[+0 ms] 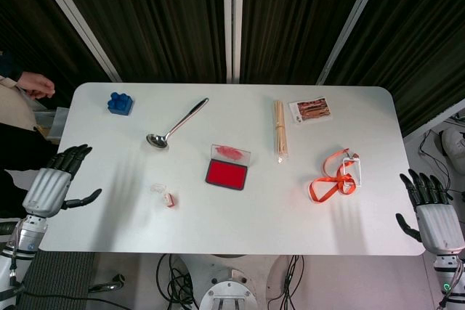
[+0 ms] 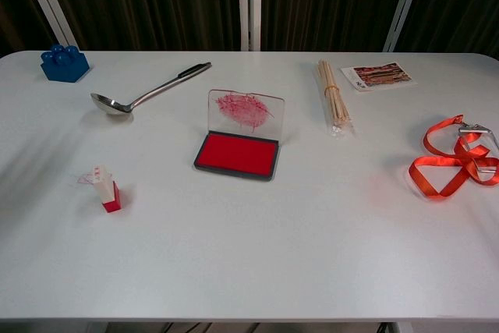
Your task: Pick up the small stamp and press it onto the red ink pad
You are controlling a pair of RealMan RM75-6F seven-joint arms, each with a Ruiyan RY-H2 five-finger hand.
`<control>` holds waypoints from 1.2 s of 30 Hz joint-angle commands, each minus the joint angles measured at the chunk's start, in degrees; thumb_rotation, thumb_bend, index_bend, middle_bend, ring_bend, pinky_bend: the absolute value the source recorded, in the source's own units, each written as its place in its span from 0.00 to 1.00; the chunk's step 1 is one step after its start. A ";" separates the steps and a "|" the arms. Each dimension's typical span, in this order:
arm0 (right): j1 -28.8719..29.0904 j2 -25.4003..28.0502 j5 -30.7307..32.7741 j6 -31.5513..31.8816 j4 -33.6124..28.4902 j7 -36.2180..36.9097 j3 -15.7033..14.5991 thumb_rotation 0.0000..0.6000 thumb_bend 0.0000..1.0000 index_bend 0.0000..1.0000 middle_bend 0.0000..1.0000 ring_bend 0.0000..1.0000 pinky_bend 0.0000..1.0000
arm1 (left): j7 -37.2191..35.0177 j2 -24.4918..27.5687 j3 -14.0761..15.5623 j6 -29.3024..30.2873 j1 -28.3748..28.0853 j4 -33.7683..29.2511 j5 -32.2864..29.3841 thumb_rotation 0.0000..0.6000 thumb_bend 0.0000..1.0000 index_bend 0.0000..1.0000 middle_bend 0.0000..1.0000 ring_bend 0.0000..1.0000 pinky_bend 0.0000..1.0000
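Observation:
The small stamp (image 1: 168,199) (image 2: 107,190), clear on top with a red base, stands upright on the white table left of centre. The red ink pad (image 1: 227,173) (image 2: 237,154) lies open at the table's middle, its clear stained lid (image 2: 245,110) raised behind it. My left hand (image 1: 57,181) hovers at the table's left edge, fingers spread and empty, well left of the stamp. My right hand (image 1: 431,208) hangs at the right edge, fingers apart, holding nothing. Neither hand shows in the chest view.
A metal ladle (image 1: 174,125) (image 2: 145,93) and a blue toy block (image 1: 120,102) (image 2: 64,62) lie at the back left. A bundle of wooden sticks (image 1: 280,130) (image 2: 334,104), a snack packet (image 1: 311,111) and an orange lanyard (image 1: 336,179) (image 2: 454,163) occupy the right side.

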 commanded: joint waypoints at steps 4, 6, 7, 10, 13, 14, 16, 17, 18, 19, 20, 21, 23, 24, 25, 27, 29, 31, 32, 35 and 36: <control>0.02 0.00 0.01 -0.11 0.01 -0.06 -0.03 1.00 0.22 0.00 0.00 0.00 0.00 | -0.01 -0.06 0.09 0.17 0.00 0.15 0.29 0.21 0.17 0.07 0.07 0.09 0.19; 0.00 0.07 0.05 -0.15 0.00 -0.01 -0.06 1.00 0.22 0.00 0.00 0.00 0.00 | -0.86 -0.48 0.06 1.46 -0.30 0.99 1.95 0.26 0.19 0.08 0.08 0.09 0.19; -0.01 0.13 0.06 -0.14 -0.05 -0.06 -0.05 1.00 0.22 0.00 0.00 0.00 0.00 | -1.19 -0.78 0.04 2.26 -0.49 1.73 2.95 0.31 0.20 0.09 0.09 0.09 0.19; -0.06 0.35 -0.01 0.09 -0.42 -0.26 0.02 1.00 0.22 0.00 0.00 0.00 0.00 | -0.98 -1.37 0.09 4.25 -1.67 4.01 6.66 0.51 0.23 0.11 0.13 0.10 0.22; 0.17 0.58 0.01 -0.19 -1.08 -0.95 0.13 1.00 0.22 0.00 0.00 0.00 0.00 | -0.02 -1.93 0.13 5.09 -4.16 6.80 11.06 0.88 0.24 0.18 0.18 0.18 0.34; 0.27 0.61 0.04 -0.39 -1.31 -1.20 0.14 1.00 0.22 0.00 0.00 0.00 0.00 | 0.26 -1.95 0.24 4.61 -5.08 7.46 12.09 0.95 0.24 0.19 0.19 0.20 0.39; 0.50 0.64 0.07 -0.90 -1.87 -1.86 0.09 1.00 0.22 0.00 0.00 0.00 0.00 | 0.77 -1.90 0.51 3.31 -7.51 8.62 14.57 1.00 0.24 0.22 0.21 0.27 0.50; 0.57 0.64 0.09 -1.14 -2.08 -2.17 0.04 1.00 0.22 0.00 0.00 0.00 0.00 | 1.27 -1.96 0.67 2.57 -8.56 9.11 15.57 1.00 0.24 0.22 0.22 0.30 0.54; 0.63 0.65 0.15 -1.39 -2.28 -2.48 -0.02 1.00 0.22 0.00 0.00 0.00 0.00 | 2.13 -1.98 0.86 1.72 -9.60 9.47 16.58 1.00 0.24 0.23 0.24 0.35 0.60; 0.67 0.67 0.24 -1.58 -2.51 -2.82 -0.04 1.00 0.22 0.00 0.00 0.00 0.00 | 3.18 -1.98 1.22 0.58 -10.94 9.61 17.95 1.00 0.24 0.24 0.26 0.43 0.67; 0.68 0.65 0.34 -1.62 -2.60 -3.01 0.00 1.00 0.22 0.00 0.00 0.00 0.00 | 3.82 -2.00 1.58 -0.43 -11.98 9.47 18.95 1.00 0.24 0.24 0.28 0.51 0.73; 0.64 0.63 0.47 -1.59 -2.65 -3.11 0.07 1.00 0.22 0.00 0.00 0.00 0.00 | 4.29 -2.03 2.00 -1.53 -12.95 9.19 19.83 1.00 0.24 0.25 0.30 0.59 0.79; 0.51 0.58 0.76 -1.51 -2.74 -3.21 0.16 1.00 0.22 0.00 0.00 0.00 0.00 | 5.58 -2.37 3.00 -4.06 -15.08 8.60 21.79 1.00 0.25 0.25 0.33 0.72 0.87; 0.45 0.60 0.87 -1.59 -2.79 -3.28 0.11 1.00 0.22 0.00 0.00 0.00 0.00 | 6.79 -2.78 3.50 -5.36 -16.22 8.55 22.96 1.00 0.25 0.25 0.33 0.77 0.90; 0.41 0.62 0.93 -1.69 -2.81 -3.35 0.03 1.00 0.22 0.00 0.00 0.00 0.00 | 7.95 -3.16 3.87 -6.19 -16.97 8.66 23.88 1.00 0.25 0.25 0.33 0.79 0.91; 0.35 0.61 1.07 -1.90 -2.78 -3.43 -0.08 1.00 0.22 0.00 0.00 0.00 0.00 | 10.06 -4.24 4.78 -8.01 -18.41 8.70 25.54 1.00 0.25 0.25 0.33 0.81 0.93; 0.30 0.58 1.34 -2.22 -2.70 -3.38 -0.17 1.00 0.22 0.00 0.00 0.00 0.00 | 10.43 -5.20 5.53 -9.27 -19.28 8.26 26.16 1.00 0.25 0.25 0.33 0.82 0.93; 0.29 0.72 1.64 -2.63 -2.70 -3.30 -0.25 1.00 0.22 0.00 0.00 0.00 0.00 | 10.38 -6.40 6.02 -10.10 -20.18 8.27 26.55 1.00 0.25 0.26 0.33 0.82 0.93; 0.28 0.79 1.69 -2.66 -2.68 -3.28 -0.24 1.00 0.22 0.00 0.00 0.00 0.00 | 10.34 -6.92 6.14 -10.35 -20.53 8.41 26.61 1.00 0.25 0.26 0.33 0.82 0.93; 0.18 0.94 1.77 -2.50 -2.54 -2.99 -0.19 1.00 0.22 0.00 0.00 0.00 0.00 | 9.63 -8.52 6.43 -10.99 -21.53 9.14 26.41 1.00 0.25 0.27 0.33 0.82 0.93; 0.16 0.97 1.80 -2.51 -2.44 -2.85 -0.19 1.00 0.22 0.00 0.00 0.00 0.00 | 9.28 -9.18 6.44 -11.24 -21.92 9.67 26.19 1.00 0.25 0.27 0.33 0.82 0.93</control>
